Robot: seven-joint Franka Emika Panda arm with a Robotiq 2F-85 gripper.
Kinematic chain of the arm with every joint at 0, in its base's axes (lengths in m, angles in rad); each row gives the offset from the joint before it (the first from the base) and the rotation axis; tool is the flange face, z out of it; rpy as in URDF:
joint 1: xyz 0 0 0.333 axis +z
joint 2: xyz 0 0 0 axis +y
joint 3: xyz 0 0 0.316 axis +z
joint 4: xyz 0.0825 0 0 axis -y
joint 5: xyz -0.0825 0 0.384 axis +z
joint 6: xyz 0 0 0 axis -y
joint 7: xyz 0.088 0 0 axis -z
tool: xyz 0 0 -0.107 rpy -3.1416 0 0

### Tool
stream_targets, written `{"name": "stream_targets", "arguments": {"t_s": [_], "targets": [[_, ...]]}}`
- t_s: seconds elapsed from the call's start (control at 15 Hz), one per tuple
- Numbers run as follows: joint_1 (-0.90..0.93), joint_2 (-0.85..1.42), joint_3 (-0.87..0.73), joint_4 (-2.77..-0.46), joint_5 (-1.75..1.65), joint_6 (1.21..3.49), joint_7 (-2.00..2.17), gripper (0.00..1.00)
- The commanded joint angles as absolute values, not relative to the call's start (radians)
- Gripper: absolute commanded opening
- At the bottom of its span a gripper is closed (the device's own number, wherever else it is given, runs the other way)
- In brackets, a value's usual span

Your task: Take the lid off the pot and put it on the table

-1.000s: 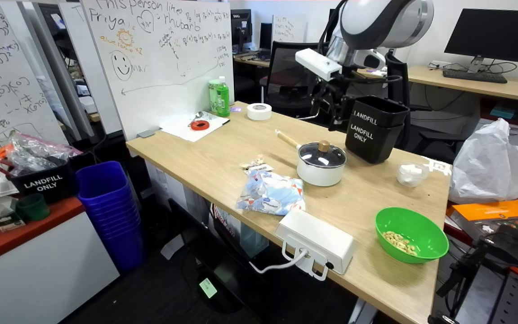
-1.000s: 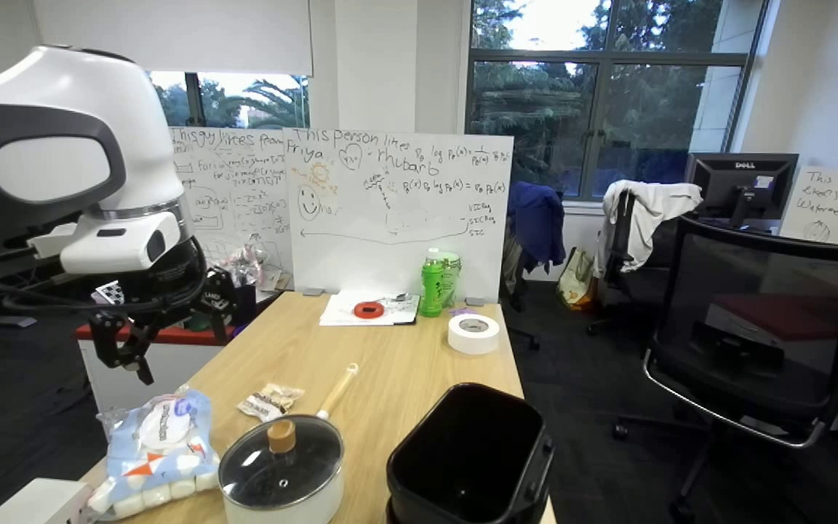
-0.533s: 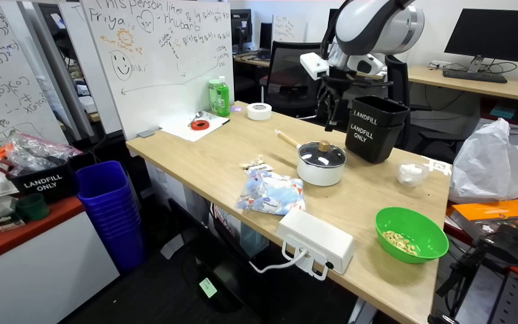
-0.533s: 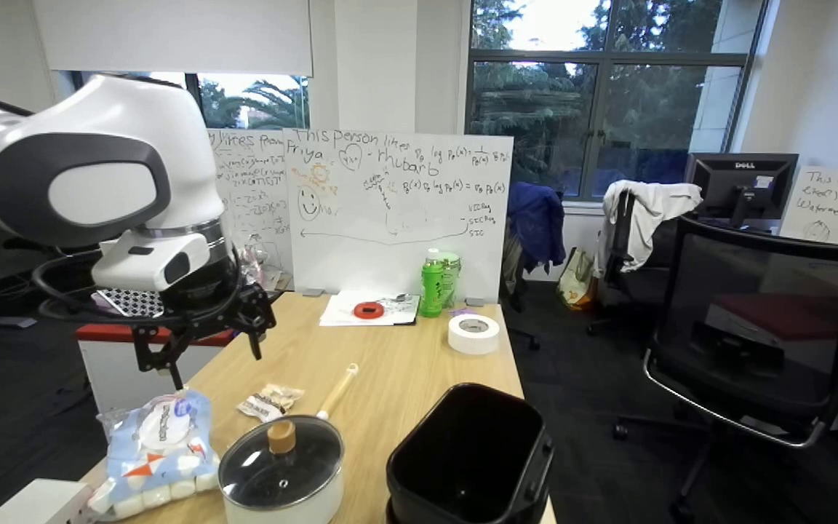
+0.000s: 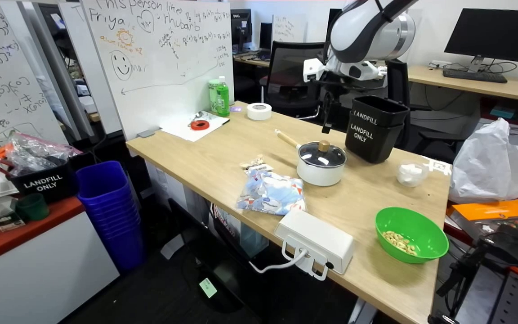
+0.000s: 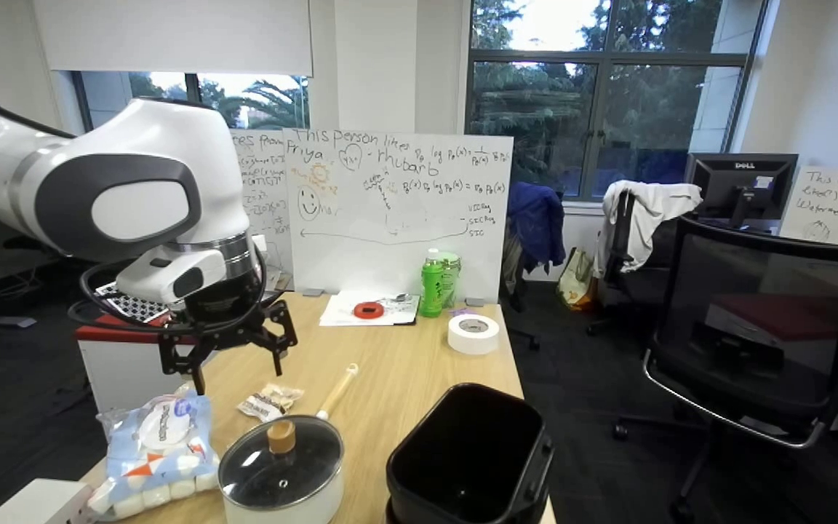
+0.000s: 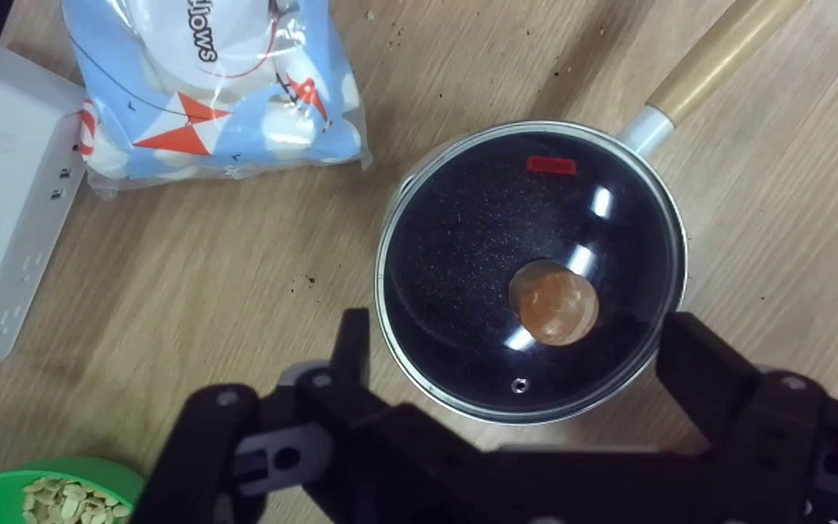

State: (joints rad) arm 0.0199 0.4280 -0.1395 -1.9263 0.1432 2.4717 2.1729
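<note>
Lid [image 7: 455,240]: seated flat on the pot [image 5: 319,175], brown knob [image 7: 556,302] upward. Pot stands upright on the table [image 5: 353,202], near the black bin [image 5: 371,135] and just beside, but apart from, the bag [image 7: 222,94] of white pieces.

Orientation: lid is round; the long axis is that of the pot with its handle [image 7: 724,62], pale wood beyond a white collar [image 7: 646,132]. In both exterior views I see it pointing toward the whiteboard [image 6: 397,218], roughly along the table's length; in the wrist view it runs to the upper right. The lid's vent hole [image 7: 520,386] lies on the side away from the handle, knob between the two. A red mark [image 7: 551,166] shows in the upper part of the lid in the wrist view; on the glass or beneath it, I cannot tell.

Gripper [image 6: 238,380]: hangs above the table, pointing down, apart from the lid. Jaws spread wide, a broad gap between the fingers [image 7: 352,342], which the wrist view shows either side of the lid's lower part.

Also on the table: green bowl [image 5: 425,231] with pale pieces [image 5: 398,243] in it; white box [image 5: 315,238] at the long edge.
</note>
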Motion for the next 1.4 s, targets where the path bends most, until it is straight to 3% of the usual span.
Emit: {"name": "stream_targets", "arguments": {"t_s": [0.0, 0.93, 1.0, 1.33], "targets": [[0.017, 0.428, -0.138, -1.924, 0.142, 2.468, 2.174, 1.0], [0.096, 0.619, -0.231, -1.816, 0.041, 2.439, 2.664, 1.0], [0.187, 0.644, -0.341, -1.8, 0.153, 2.422, 2.598, 1.0], [0.286, 0.716, -0.491, -1.727, 0.343, 2.289, 2.599, 1.0]]}}
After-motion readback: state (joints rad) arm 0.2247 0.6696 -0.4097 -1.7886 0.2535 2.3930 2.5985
